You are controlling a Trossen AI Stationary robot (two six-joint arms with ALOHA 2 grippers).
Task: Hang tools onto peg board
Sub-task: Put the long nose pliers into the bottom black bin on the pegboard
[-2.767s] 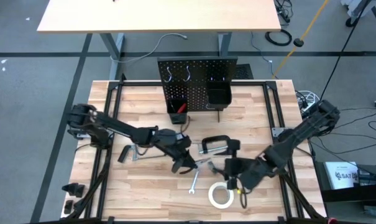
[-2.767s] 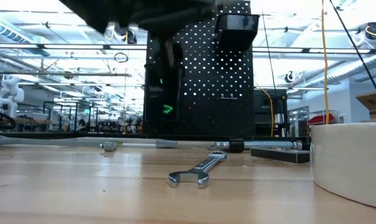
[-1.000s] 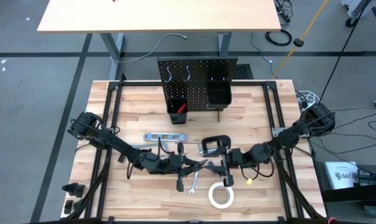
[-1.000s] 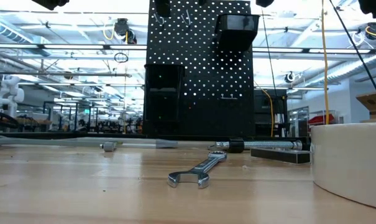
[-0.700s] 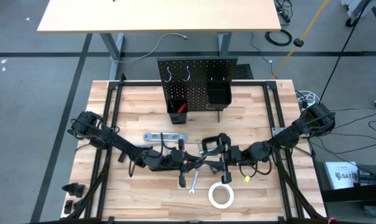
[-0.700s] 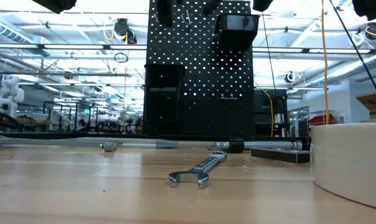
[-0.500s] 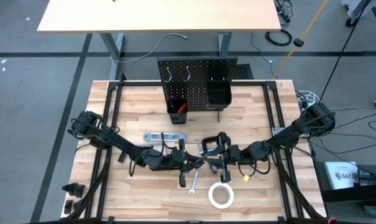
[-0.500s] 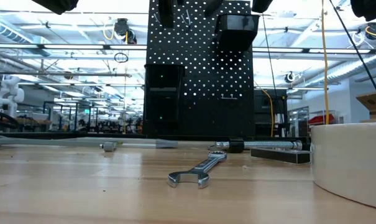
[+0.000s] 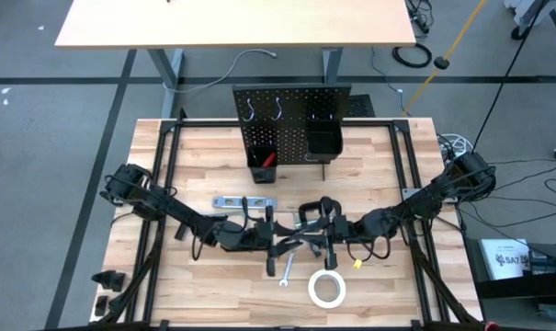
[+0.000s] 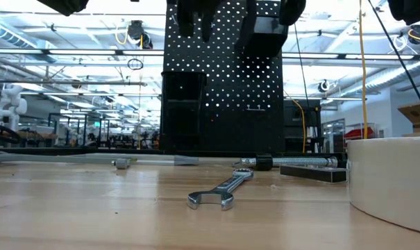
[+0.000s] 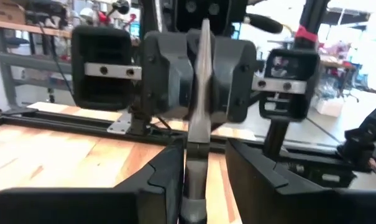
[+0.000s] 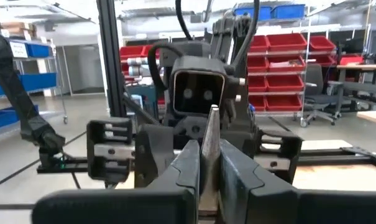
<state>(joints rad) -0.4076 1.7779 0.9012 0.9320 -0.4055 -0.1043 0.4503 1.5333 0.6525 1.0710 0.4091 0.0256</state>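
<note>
A flat silver tool (image 9: 301, 242), seen edge-on in both wrist views, hangs above the table's middle between my two grippers. My right gripper (image 9: 320, 241) is shut on one end of it. My left gripper (image 9: 283, 244) faces it from the table's left. Its fingers stand open on either side of the tool's other end (image 11: 199, 158). The black peg board (image 9: 291, 129) stands upright at the far middle, with silver hooks and two bins. A red-handled screwdriver (image 9: 268, 159) stands in one bin. My right gripper pinches the silver tool's end (image 12: 209, 134) between its two fingers (image 12: 191, 165), on its flat faces. The fingers come level from the table's right and lie along the tool. The tool is lifted clear of the table, about level, one thin edge up. My left gripper: one finger (image 11: 170, 171) lies close beside the tool's other end and I cannot tell whether it touches. A gap shows at the other finger.
On the table lie a wrench (image 10: 220, 191), a white tape roll (image 9: 326, 289), a black C-clamp (image 9: 319, 213), a silver level (image 9: 236, 201) and a grey tool (image 9: 190, 226). A black frame borders the table.
My right gripper has gone toward the table's left, up to the silver tool held out by my left gripper. My left gripper has edged toward it. The tool stays clear of the table between them.
</note>
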